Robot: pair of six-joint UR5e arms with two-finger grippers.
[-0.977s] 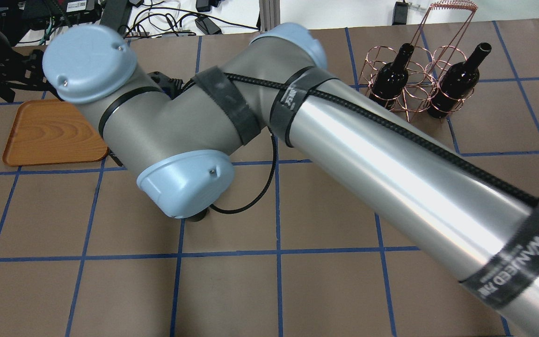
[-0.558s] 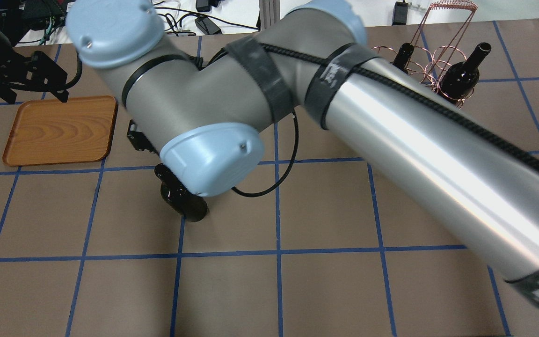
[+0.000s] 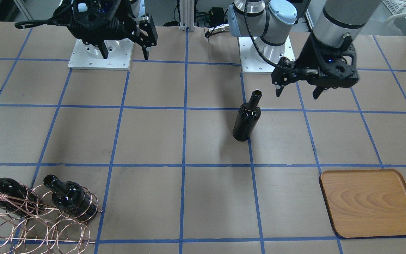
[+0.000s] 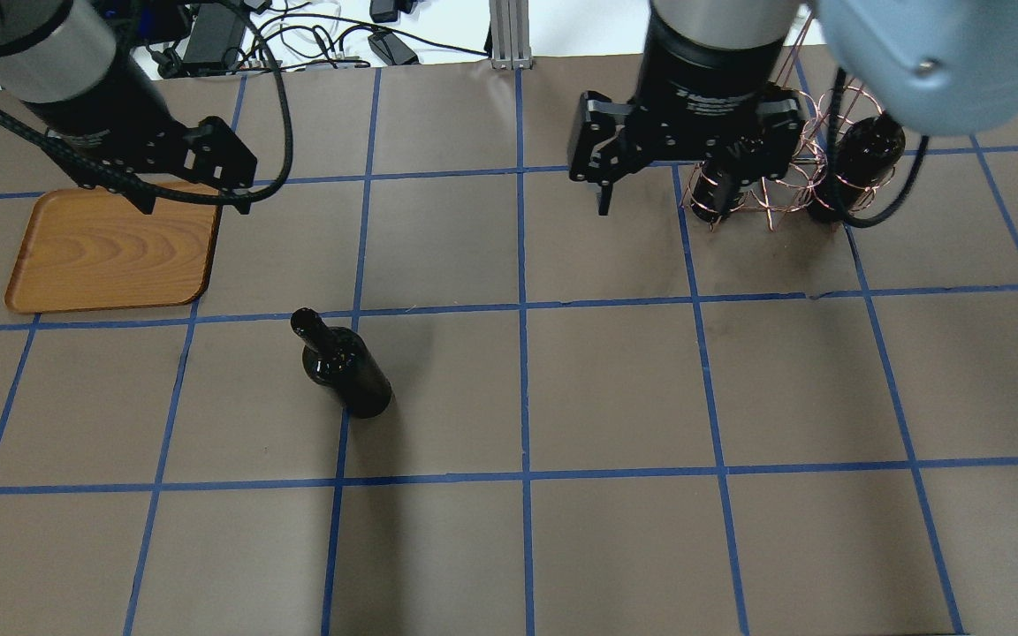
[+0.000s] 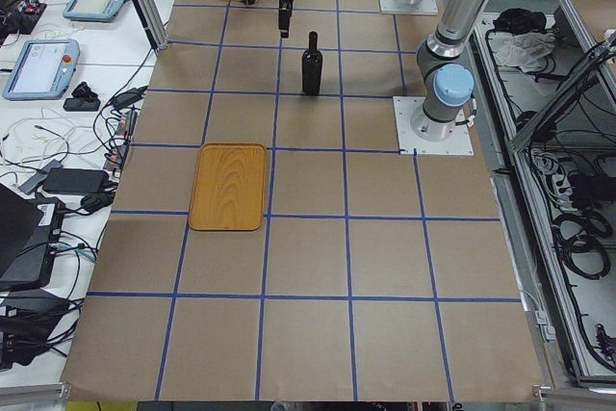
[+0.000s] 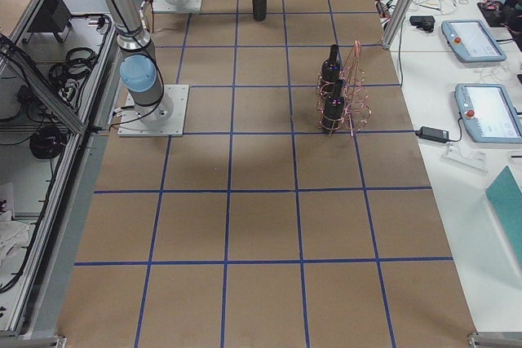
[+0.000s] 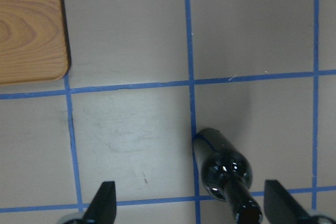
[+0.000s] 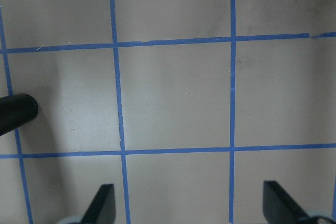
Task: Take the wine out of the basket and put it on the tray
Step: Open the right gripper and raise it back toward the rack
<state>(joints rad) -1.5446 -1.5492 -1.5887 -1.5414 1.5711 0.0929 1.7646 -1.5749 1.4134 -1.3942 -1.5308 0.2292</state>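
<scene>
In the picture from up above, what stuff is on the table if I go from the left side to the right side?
wooden tray → wine bottle standing alone → copper basket, with two more bottles in it

No legible text or labels anywhere

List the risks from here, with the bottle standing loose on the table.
The wine stands upright, unheld, short of the tray; the open left end effector may tip it when closing in on the narrow neck. Its glossy glass might slip in the grip. The right end effector hangs well away from the basket but could snag its wires if it moved in close.
</scene>
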